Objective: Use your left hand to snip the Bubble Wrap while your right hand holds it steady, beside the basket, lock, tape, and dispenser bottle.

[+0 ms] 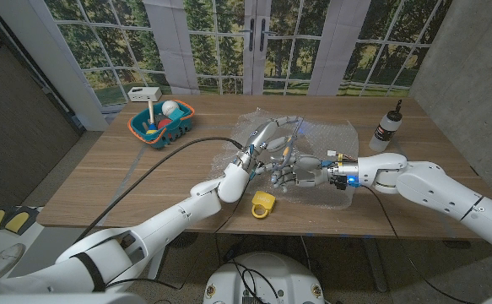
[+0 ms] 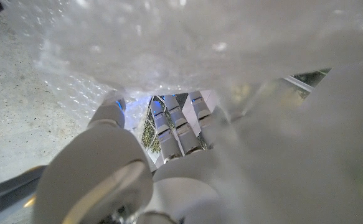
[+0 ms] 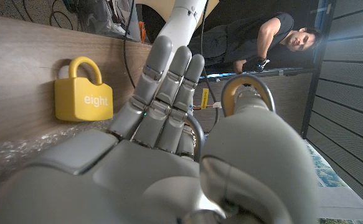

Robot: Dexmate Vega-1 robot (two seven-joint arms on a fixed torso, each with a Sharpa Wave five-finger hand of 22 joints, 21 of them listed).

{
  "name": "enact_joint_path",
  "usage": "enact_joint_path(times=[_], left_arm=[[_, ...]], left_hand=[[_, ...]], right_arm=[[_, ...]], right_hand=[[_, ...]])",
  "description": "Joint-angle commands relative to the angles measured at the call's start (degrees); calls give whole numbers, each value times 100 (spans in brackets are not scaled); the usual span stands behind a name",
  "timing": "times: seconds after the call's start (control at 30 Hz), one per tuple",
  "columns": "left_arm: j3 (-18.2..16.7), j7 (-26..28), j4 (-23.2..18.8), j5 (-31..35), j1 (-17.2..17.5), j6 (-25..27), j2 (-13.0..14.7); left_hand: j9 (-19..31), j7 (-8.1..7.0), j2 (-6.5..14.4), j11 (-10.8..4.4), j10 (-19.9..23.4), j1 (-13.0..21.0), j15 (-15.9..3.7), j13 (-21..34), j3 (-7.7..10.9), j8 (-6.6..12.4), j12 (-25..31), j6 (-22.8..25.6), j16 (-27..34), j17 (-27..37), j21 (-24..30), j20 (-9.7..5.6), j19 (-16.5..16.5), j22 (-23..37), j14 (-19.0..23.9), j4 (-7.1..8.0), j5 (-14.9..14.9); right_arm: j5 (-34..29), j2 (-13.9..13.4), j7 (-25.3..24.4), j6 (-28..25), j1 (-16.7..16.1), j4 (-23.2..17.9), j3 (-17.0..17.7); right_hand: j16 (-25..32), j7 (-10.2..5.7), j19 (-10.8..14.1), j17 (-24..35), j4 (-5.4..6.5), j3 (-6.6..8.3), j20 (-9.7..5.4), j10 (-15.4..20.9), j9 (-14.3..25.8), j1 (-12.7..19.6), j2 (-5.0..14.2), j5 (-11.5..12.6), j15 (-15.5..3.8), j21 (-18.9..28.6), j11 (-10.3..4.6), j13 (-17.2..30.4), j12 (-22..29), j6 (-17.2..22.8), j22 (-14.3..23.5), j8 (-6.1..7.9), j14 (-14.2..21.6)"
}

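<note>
While the Bubble Wrap (image 1: 300,139) lies spread mid-table, I judge it light, limp and slippery, so it wants pinning near the cut line. My right hand (image 1: 300,175) is raised over it, fingers extended together, holding what look like scissors. My left hand (image 1: 261,145) sits in the wrap holding it; how far the scissors are open I can't tell. Yellow lock (image 1: 264,203) sits just beside my right fingers, basket (image 1: 163,125) far left, dispenser bottle (image 1: 387,128) well right.
</note>
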Motion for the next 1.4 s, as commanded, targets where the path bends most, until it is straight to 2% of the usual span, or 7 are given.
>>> enact_joint_path(times=[0.03, 0.57, 0.8, 1.0, 1.17, 1.3, 1.4], left_arm=[[17, -329, -207, -26, -13, 185, 70], [25, -368, -211, -47, -6, 221, 32], [-7, -149, -305, 43, 91, 396, -6], [2, 39, -277, 96, 107, 429, -62], [1, 191, -247, 102, 125, 433, -110], [-13, 295, -246, 74, 168, 470, -145], [-16, 339, -226, 45, 184, 449, -150]], left_hand=[[-9, 19, 56, 3, 53, 6, -663, 8, 45, 24, 19, 22, 9, -9, -5, 1, 43, 10, 15, -2, -6], [-55, 266, 255, 144, 166, 4, -647, -25, 159, 58, 15, 101, 63, -56, -37, 24, 172, 19, 184, 2, -1], [-173, 354, 738, 74, 995, 584, -944, -138, 634, 221, 199, 716, 441, -173, 154, -300, 879, 55, 1308, -244, 62], [-181, 324, 971, 14, 1396, 1029, -1033, -69, 883, 264, 352, 908, 665, -120, 312, -427, 1178, 84, 1779, -309, 76], [-137, 299, 1138, -7, 1615, 1298, -1058, 39, 1029, 326, 472, 1055, 858, -11, 426, -510, 1292, 115, 2084, -268, 68], [-31, 263, 1249, -14, 1773, 1692, -1070, 274, 1443, 343, 671, 1117, 982, 114, 648, -636, 1375, 182, 2409, -89, 70], [20, 238, 1262, -5, 1710, 1766, -1052, 381, 1547, 329, 718, 1098, 1055, 192, 756, -668, 1404, 211, 2570, 10, 44]], right_arm=[[21, -68, -25, 95, -114, -136, 55], [79, -140, -81, 185, -239, -224, 132], [111, -144, -52, 222, -264, -236, 152], [108, -169, -52, 295, -321, -260, 185], [129, -195, -88, 307, -362, -287, 214], [130, -190, -65, 313, -362, -273, 208], [126, -177, -52, 298, -339, -256, 191]], right_hand=[[-9, -43, 56, 13, -21, 41, -521, 50, 0, 14, 38, 38, -307, -4, -12, 17, -30, 43, 15, 28, 8], [-17, -60, 63, 14, -32, 45, -530, 58, -16, 32, 53, 35, -305, -30, -25, 24, -45, 43, 18, 31, 13], [-19, -76, 63, 15, -39, 51, -535, 65, -22, 45, 69, 34, -308, -44, -34, 28, -51, 47, 19, 33, 20], [-19, -85, 65, 16, -42, 54, -534, 66, -25, 50, 77, 33, -307, -52, -40, 31, -56, 53, 20, 36, 26], [-22, -98, 69, 16, -43, 51, -538, 80, -28, 49, 76, 31, -306, -60, -48, 32, -56, 61, 21, 39, 28], [-27, -108, 65, 16, -48, 52, -540, 76, -30, 55, 80, 30, -308, -69, -40, 37, -61, 70, 21, 42, 27], [-27, -115, 67, 16, -50, 54, -541, 86, -30, 59, 84, 30, -310, -72, -37, 36, -59, 79, 22, 46, 29]])
